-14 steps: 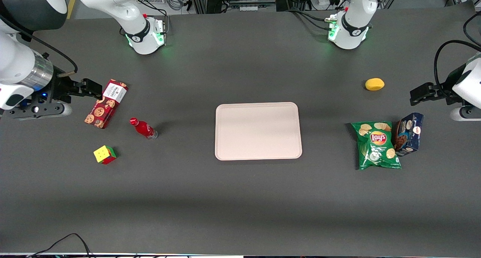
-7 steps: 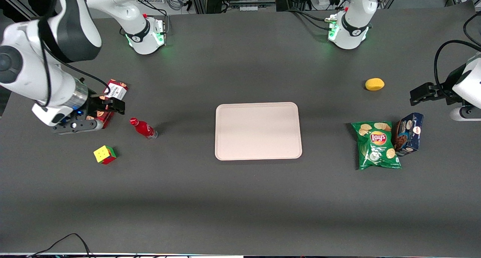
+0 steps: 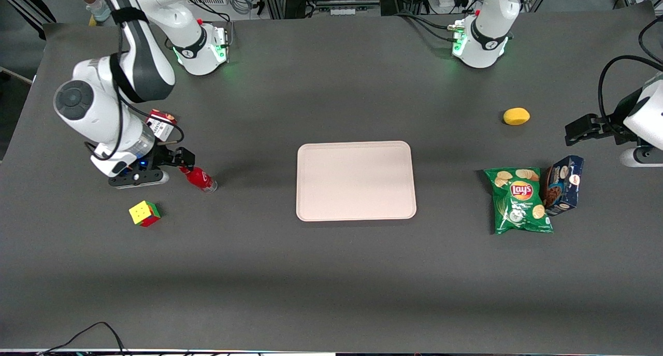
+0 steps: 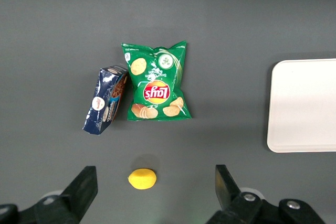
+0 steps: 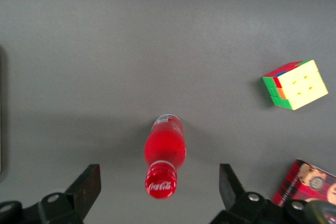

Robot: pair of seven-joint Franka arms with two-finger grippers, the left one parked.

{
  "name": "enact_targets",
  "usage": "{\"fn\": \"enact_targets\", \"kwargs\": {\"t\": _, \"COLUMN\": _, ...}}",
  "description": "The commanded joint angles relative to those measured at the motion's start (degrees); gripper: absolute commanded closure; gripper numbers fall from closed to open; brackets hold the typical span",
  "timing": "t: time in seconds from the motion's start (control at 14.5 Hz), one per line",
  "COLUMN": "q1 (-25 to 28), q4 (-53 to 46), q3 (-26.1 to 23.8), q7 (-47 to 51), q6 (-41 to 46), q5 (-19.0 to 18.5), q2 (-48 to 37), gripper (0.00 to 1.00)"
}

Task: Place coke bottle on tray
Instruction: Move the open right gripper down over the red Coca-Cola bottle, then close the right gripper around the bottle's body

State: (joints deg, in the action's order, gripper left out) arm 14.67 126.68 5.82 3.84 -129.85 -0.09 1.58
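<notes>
With its jaws spread wide and empty, the gripper point(image 3: 182, 158) hovers over the coke bottle point(image 5: 164, 155), which lies on the tabletop well apart from the tray point(image 3: 356, 181); descending and closing comes next.

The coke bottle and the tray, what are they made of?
The coke bottle, below the open end effector, looks like glossy clear plastic: its base is see-through. The tray looks like smooth matte plastic, maybe: one even pinkish-beige colour, rounded corners.

Glossy coke bottle point(image 5: 165, 153), matt tray point(image 3: 356, 180)
</notes>
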Motion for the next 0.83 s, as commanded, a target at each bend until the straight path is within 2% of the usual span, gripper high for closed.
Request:
{"fn": "enact_targets", "kwargs": {"t": 0.0, "q1": 0.3, "q4": 5.0, "q3": 0.1, "q7": -0.4, "q6": -4.4, "q5": 0.8, "q2": -1.9, "gripper": 0.00}}
{"fn": "enact_targets", "kwargs": {"t": 0.41, "q1": 0.2, "q4": 7.1, "q3": 0.1, "q7": -2.0, "q6": -10.4, "q5": 0.8, "q2": 0.6, "gripper": 0.00}}
{"fn": "enact_targets", "kwargs": {"t": 0.76, "q1": 0.1, "q4": 7.2, "q3": 0.1, "q7": -2.6, "q6": -11.6, "q5": 0.8, "q2": 2.1, "gripper": 0.00}}
